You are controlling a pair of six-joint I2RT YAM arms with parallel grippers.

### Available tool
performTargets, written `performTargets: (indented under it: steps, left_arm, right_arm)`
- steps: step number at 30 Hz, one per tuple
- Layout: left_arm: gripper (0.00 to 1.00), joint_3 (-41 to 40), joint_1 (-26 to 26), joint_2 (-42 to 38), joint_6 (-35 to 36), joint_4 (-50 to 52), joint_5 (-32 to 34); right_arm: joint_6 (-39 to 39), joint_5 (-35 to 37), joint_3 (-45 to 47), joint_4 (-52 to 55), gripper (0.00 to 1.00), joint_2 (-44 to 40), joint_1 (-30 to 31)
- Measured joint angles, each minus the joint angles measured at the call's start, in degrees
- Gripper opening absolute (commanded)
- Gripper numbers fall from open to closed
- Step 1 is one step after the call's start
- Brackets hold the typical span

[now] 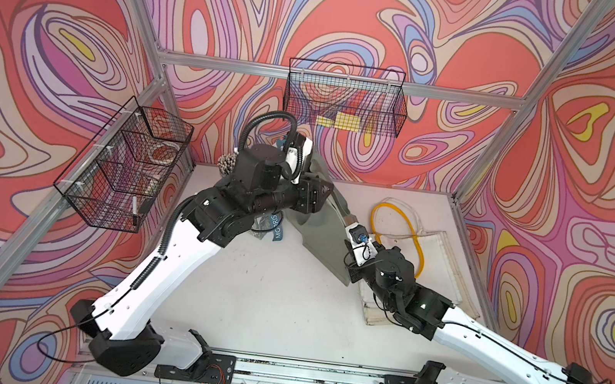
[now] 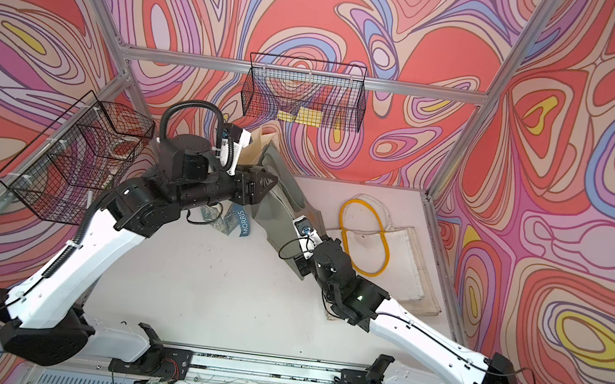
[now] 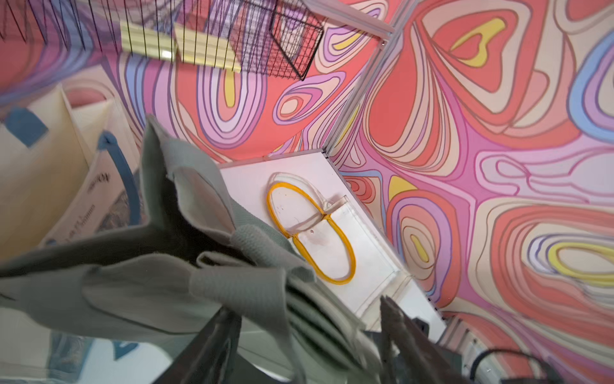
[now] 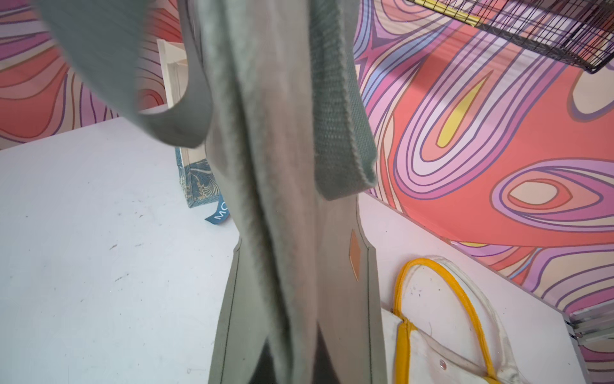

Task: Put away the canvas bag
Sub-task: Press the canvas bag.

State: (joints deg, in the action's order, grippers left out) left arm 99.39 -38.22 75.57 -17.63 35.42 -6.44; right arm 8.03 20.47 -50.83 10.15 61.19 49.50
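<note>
The near part of the worktop (image 1: 263, 300) carries nothing, so all the work is in the middle and the far half. Nearest comes the right claw (image 4: 294, 369). It is closed on the grey-green canvas bag (image 1: 319, 243), and in the right wrist view the folded cloth runs straight into it. I take this bag as the task's thing, because it is the one in a grip. It hangs as a long folded strip above the middle of the worktop, going from the right claw toward the far edge. Whether its low corner touches the worktop I cannot tell.

Just beside it, along the right edge, a white bag with yellow handles (image 1: 446, 259) lies flat, and no claw holds it.

Farther on, the left claw (image 3: 309, 344) stands open at the upper end of the strip. Its fingers are well apart, and the cloth lies loose between them, not pinched. Beside it, near the far edge, a printed bag with blue handles (image 3: 40, 192) stands upright with its mouth open. On the back wall hangs a wire basket (image 1: 344, 101).

So the picking up is done, I think, but the putting away is not: the bag is in no container yet. What is left is to bring it to its place, probably the open printed bag, and to release it there.
</note>
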Motion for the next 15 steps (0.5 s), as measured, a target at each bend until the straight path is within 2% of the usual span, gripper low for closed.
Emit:
performTargets:
  steps: [4,9,15]
  left_arm:
    - [0.78,-5.99,-0.04,-6.21,15.98,-2.95,-1.81]
    - [0.79,-10.16,-1.29,-8.0,32.89,-3.15,-6.14]
    - [0.8,-11.85,-3.1,-8.0,47.25,-1.7,-8.98]
  right_arm:
    - [0.9,-5.16,-4.59,12.63,0.0,-0.02,-5.25]
    - [3.1,-10.01,-11.54,25.42,0.0,3.82,-8.66]
    - [6.4,-14.75,-16.41,32.06,0.0,5.29,-9.31]
